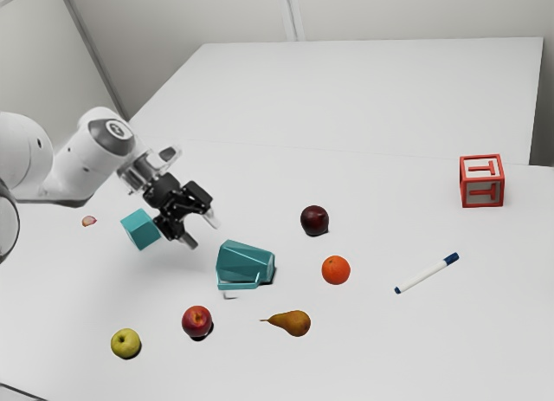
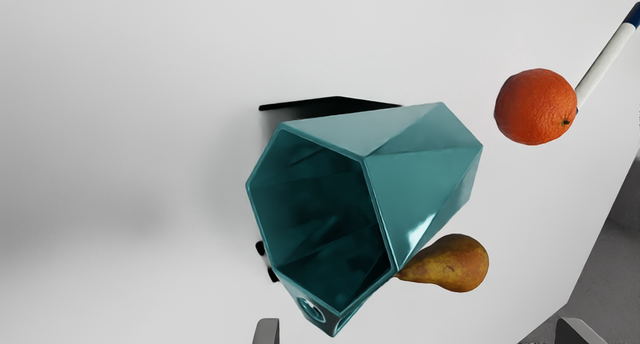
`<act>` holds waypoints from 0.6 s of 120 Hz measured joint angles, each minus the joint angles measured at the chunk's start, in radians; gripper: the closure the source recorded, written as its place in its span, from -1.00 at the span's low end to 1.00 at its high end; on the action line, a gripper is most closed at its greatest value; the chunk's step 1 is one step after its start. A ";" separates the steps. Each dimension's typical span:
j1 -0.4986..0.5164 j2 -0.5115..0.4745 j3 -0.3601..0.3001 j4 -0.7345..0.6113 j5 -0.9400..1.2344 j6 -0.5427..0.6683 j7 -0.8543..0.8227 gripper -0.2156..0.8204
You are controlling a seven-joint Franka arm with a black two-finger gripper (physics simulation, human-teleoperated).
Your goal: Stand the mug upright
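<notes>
My gripper (image 1: 202,231) is above the table on the arm's side of the teal mug (image 1: 245,263), tilted, with its fingers spread and nothing between them. The mug lies on its side, its mouth towards the arm and its handle towards the exterior view's near edge. In the wrist view the faceted mug (image 2: 415,169) shows its dark inside, and part of the handle is hidden under the rim. The open gripper (image 2: 420,331) has its two fingertips wide apart, not touching the mug.
A teal cube (image 1: 140,229) sits beside the gripper on the arm's side. Around the mug are a red apple (image 1: 197,321), a pear (image 1: 291,322), an orange (image 1: 336,269) and a dark plum (image 1: 314,220). Farther off lie a marker (image 1: 426,274), a letter block (image 1: 481,181) and a green apple (image 1: 125,343).
</notes>
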 joint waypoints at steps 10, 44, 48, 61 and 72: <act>0.000 0.022 0.000 -0.009 -0.030 0.004 0.029 -0.58; -0.001 0.064 -0.012 -0.023 -0.120 0.023 0.103 -0.58; -0.001 0.068 -0.014 -0.023 -0.128 0.024 0.110 -0.57; -0.003 0.083 -0.016 -0.024 -0.158 0.028 0.128 -0.56; -0.003 0.094 -0.027 -0.025 -0.192 0.034 0.141 -0.54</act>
